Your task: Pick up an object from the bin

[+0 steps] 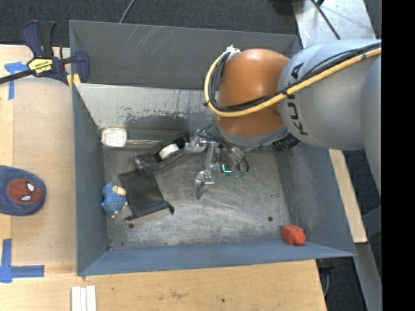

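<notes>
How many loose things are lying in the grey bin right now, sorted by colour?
White: 1, the small pale block at the back left.
Black: 2, the flat pad and the long tool with a pale piece on it.
Blue: 1, the little figure at the left wall.
Red: 1, the lump in the near right corner.
Total: 5.

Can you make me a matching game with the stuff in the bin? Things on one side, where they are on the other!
Things:
1. small red block
2. fuzzy blue toy figure
3. flat black square sheet
4. pale rectangular block

Places, as the picture shows them:
A. top left corner of the bin floor
B. bottom right corner
C. by the left wall, low down
D. right beside the blue toy, on its right

Pairs: 1-B, 2-C, 3-D, 4-A
</notes>
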